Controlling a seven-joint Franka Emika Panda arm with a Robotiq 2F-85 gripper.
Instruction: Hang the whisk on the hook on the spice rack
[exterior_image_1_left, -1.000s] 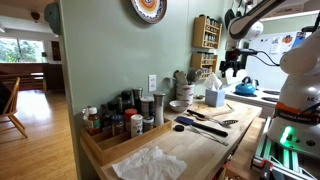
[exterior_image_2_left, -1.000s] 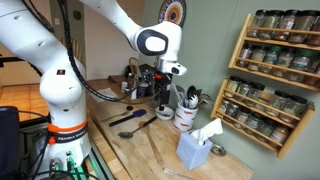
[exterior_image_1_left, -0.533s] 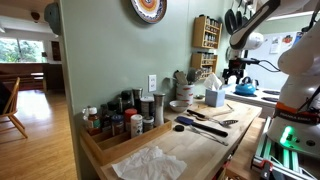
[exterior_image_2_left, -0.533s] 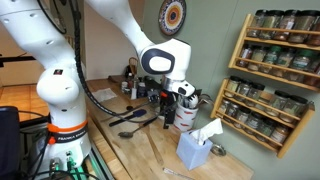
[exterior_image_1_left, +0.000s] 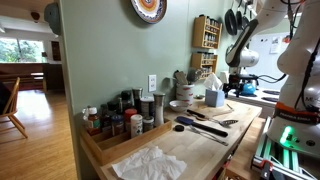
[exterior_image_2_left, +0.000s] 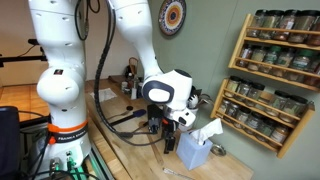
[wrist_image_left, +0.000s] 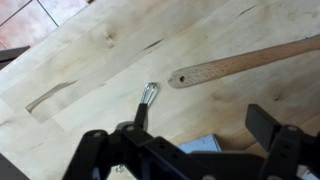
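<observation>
The spice rack (exterior_image_1_left: 207, 33) is a small light-wood shelf of little jars on the green wall; it also shows in an exterior view (exterior_image_2_left: 268, 70). In the wrist view a thin metal utensil ending in a wire loop (wrist_image_left: 148, 98), apparently the whisk, lies on the wooden counter. The rest of it is hidden behind the gripper body. My gripper (wrist_image_left: 185, 150) is open and empty, its fingers wide apart some way above the counter. It hangs low beside the tissue box in both exterior views (exterior_image_2_left: 168, 140) (exterior_image_1_left: 235, 85). I cannot make out a hook.
A wooden handle with a hole (wrist_image_left: 240, 62) lies near the loop. Black utensils (exterior_image_2_left: 130, 120) lie on the counter. A tissue box (exterior_image_2_left: 193, 150) stands close to the gripper. A long low tray of bottles (exterior_image_1_left: 115, 125) and a utensil crock (exterior_image_1_left: 185, 90) stand along the wall.
The arm has come down from above the utensil crock to some way above the counter, moving toward the tissue box. The gripper stays open and empty.
</observation>
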